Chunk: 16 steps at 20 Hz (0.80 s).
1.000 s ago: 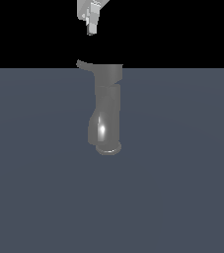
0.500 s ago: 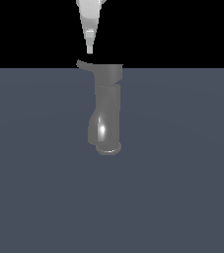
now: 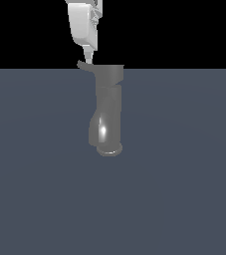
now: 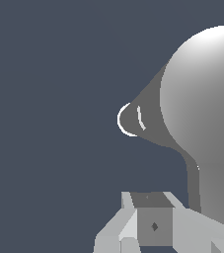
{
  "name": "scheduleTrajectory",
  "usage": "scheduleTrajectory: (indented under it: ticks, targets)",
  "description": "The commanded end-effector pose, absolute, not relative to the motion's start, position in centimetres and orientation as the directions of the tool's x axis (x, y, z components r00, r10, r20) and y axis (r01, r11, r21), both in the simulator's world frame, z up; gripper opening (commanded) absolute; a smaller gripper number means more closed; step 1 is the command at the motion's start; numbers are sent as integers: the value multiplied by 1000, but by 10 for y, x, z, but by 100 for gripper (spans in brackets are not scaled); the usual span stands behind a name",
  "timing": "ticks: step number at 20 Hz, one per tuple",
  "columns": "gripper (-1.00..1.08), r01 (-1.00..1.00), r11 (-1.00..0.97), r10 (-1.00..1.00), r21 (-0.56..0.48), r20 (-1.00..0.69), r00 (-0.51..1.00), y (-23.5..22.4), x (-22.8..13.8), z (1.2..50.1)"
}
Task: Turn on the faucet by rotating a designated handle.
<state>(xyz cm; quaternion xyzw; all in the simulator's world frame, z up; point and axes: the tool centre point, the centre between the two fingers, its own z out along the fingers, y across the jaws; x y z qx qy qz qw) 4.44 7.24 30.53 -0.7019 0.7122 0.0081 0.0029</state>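
Note:
The faucet [image 3: 107, 117] is a glossy grey upright cylinder with a round base flange and a bright glint low on its body. The handle [image 3: 85, 65] is a thin flat grey lever sticking out from the wide top cap toward the exterior view's left. My white gripper [image 3: 87, 57] comes down from above, shut to a point, with its tip just above the handle's outer end. The wrist view looks down on the faucet's round cap [image 4: 207, 94], with the handle [image 4: 194, 185] running toward my gripper [image 4: 154, 226]. Nothing is held.
The faucet stands on a flat dark blue-grey floor [image 3: 184, 189] that stretches all around it. Behind the floor's far edge the background is black. Nothing else is in view.
My gripper has come down from the top of the exterior view and a little toward its left, ending right above the handle's tip. The faucet and handle have not moved.

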Motion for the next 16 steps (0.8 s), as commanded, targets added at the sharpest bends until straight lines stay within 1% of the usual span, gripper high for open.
scheduleTrajectory:
  ticks: [1,11,16]
  targets:
    - [-100,-999,40,-999,3,-7,-40,74,48,302]
    - [-100,-998,61,-998,0,0,-61,76,52,298]
    - [-100,-998,61,-998,0,0,-61,80,39,298]
